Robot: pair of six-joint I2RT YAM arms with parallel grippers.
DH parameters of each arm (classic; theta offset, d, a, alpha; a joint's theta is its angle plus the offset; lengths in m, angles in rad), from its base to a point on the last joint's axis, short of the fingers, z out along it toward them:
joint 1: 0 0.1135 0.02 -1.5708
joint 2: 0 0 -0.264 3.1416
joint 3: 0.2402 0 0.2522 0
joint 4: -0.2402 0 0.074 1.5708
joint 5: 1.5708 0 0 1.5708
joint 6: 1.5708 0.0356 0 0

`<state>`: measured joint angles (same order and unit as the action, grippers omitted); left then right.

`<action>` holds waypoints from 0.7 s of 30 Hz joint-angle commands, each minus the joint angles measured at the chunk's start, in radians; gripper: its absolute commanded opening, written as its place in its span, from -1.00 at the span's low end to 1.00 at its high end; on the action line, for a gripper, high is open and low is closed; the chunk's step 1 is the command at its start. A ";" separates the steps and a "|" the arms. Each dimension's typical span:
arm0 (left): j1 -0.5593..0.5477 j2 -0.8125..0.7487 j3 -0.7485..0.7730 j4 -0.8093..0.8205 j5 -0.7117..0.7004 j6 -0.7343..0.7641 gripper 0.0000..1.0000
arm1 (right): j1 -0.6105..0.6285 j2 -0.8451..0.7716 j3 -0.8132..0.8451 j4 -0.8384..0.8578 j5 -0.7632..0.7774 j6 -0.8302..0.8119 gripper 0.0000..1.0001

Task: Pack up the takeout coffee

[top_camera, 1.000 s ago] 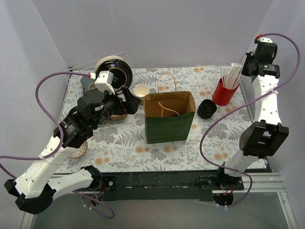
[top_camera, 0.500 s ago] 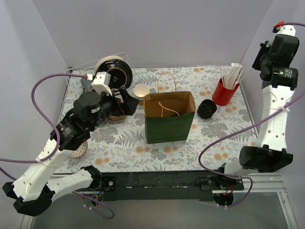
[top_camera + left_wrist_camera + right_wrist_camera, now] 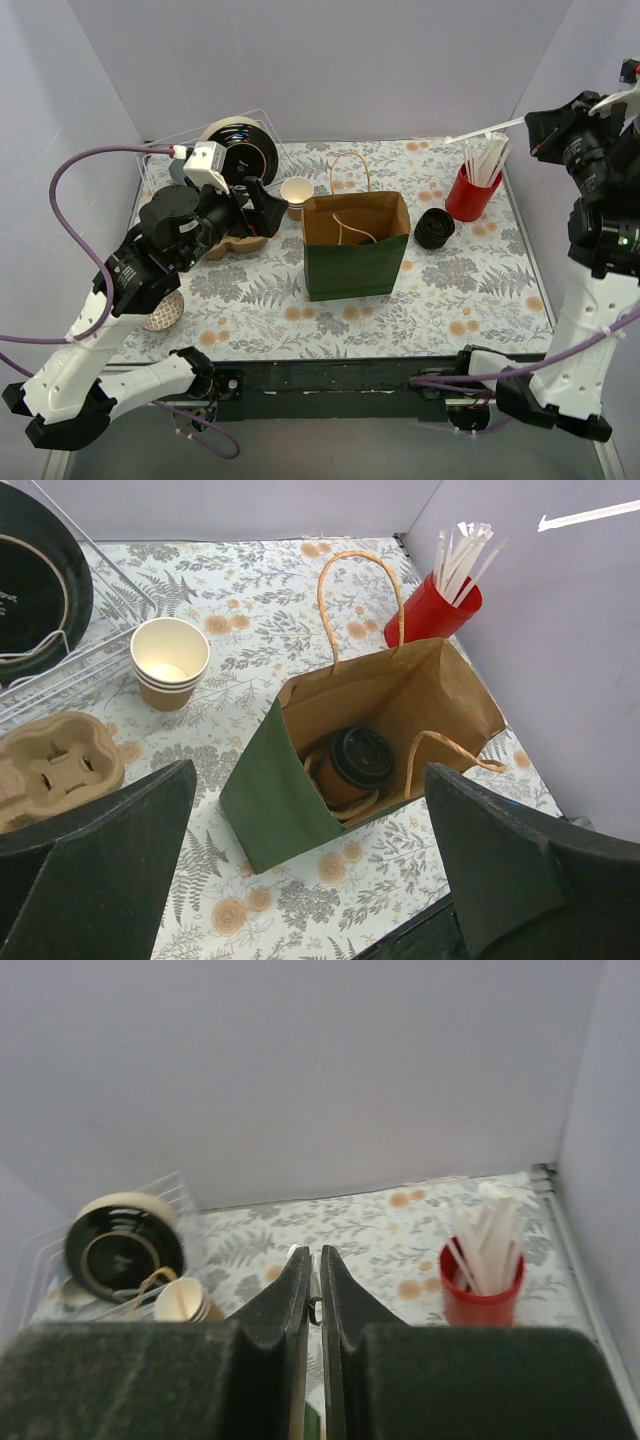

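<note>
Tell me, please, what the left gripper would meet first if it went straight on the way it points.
Most likely the back wall: the open left gripper aims nearly level, so it would pass over the paper bag and the lidded coffee cup inside. Depth is unclear.

This is a robot test booth dressed up as a café counter. Plain grey walls (image 3: 350,60) box in a small surface (image 3: 470,300) under a leafy flower-print cloth, and at the bottom of the overhead frame a black rail (image 3: 340,385) carries the left arm (image 3: 120,300) and right arm (image 3: 590,300), with a purple cable (image 3: 110,153) looping off. The props are takeout stock: a green-and-brown paper bag (image 3: 355,262) at centre, a red cup of straws (image 3: 470,195) upper right, stacked paper cups (image 3: 297,192), loose black lids (image 3: 434,229), a pulp cup carrier (image 3: 55,765), and a wire rack (image 3: 70,670) holding a black plate (image 3: 250,150) upper left.
</note>
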<state>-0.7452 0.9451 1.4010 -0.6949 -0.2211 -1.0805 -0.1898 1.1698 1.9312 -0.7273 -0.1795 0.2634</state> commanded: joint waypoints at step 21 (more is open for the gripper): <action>0.000 -0.022 0.056 -0.022 -0.007 -0.053 0.96 | 0.105 -0.219 -0.646 0.427 -0.567 0.355 -0.97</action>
<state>-0.7452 0.9207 1.4506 -0.7254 -0.2214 -1.1004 -0.1547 0.9554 1.3098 -0.3691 -0.7639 0.6136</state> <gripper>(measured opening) 0.982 0.118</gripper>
